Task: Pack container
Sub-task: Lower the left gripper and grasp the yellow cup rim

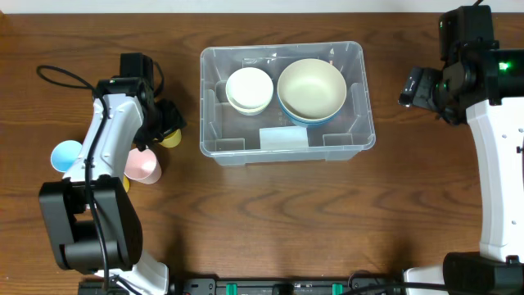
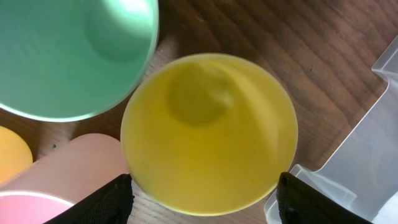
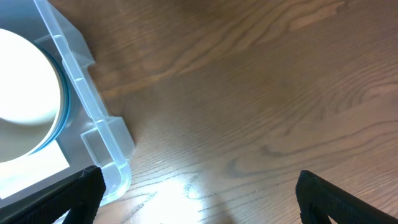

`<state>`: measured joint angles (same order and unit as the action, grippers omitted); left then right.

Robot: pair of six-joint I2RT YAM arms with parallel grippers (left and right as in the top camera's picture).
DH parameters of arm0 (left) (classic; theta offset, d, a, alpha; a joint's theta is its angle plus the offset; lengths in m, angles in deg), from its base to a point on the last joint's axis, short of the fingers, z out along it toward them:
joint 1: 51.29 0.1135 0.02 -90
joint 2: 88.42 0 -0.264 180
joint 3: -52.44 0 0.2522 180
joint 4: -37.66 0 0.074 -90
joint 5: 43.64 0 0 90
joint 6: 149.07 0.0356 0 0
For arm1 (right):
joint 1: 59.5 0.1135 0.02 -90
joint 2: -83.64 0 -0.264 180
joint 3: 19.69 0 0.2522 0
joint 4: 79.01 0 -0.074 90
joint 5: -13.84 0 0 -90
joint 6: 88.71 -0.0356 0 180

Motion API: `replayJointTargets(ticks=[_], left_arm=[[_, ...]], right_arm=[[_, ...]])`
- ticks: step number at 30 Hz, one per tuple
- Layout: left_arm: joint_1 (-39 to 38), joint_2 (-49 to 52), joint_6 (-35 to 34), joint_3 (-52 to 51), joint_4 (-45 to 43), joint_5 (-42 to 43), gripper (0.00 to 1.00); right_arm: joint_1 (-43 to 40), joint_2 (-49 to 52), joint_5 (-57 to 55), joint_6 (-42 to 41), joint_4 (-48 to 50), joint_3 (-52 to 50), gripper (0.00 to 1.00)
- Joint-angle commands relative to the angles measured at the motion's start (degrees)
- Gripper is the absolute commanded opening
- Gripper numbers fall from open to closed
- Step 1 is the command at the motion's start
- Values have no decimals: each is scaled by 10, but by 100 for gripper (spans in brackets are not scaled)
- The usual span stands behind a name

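The clear plastic container [image 1: 286, 146] sits at the table's middle and holds a stack of small white bowls [image 1: 249, 88] and a large cream bowl in a blue one [image 1: 311, 90]. My left gripper [image 1: 166, 124] is open just left of the container, its fingers on either side of a yellow cup [image 2: 208, 134] standing on the table. The container's corner [image 2: 373, 143] shows at the right of the left wrist view. My right gripper [image 1: 419, 86] is open and empty, raised to the right of the container [image 3: 93, 134].
Left of the container stand a pink cup [image 1: 143, 165], a blue cup [image 1: 65, 156], and, in the left wrist view, a green cup [image 2: 74, 56] and an orange one [image 2: 12, 155]. The cups crowd close around the yellow one. A black cable [image 1: 61, 75] lies at far left.
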<state>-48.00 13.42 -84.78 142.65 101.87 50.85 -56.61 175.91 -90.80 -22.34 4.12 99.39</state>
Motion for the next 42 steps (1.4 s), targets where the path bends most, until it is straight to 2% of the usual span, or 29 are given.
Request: replayJointTargets(ticks=[1, 9, 19, 24, 33, 42], left_arm=[[3, -28, -7, 8, 4, -4, 74], [16, -47, -61, 7, 13, -5, 74], [28, -32, -76, 6, 13, -9, 73], [40, -21, -76, 5, 11, -11, 68], [44, 22, -73, 5, -11, -11, 68], [44, 52, -47, 5, -39, -11, 50]], right_arm=[[-3, -1, -8, 1, -1, 2, 99], [-3, -1, -8, 1, -1, 2, 99], [-3, -1, -8, 1, -1, 2, 99], [-3, -1, -8, 1, -1, 2, 99], [-3, -1, -8, 1, -1, 2, 99], [-3, -1, -8, 1, -1, 2, 99]])
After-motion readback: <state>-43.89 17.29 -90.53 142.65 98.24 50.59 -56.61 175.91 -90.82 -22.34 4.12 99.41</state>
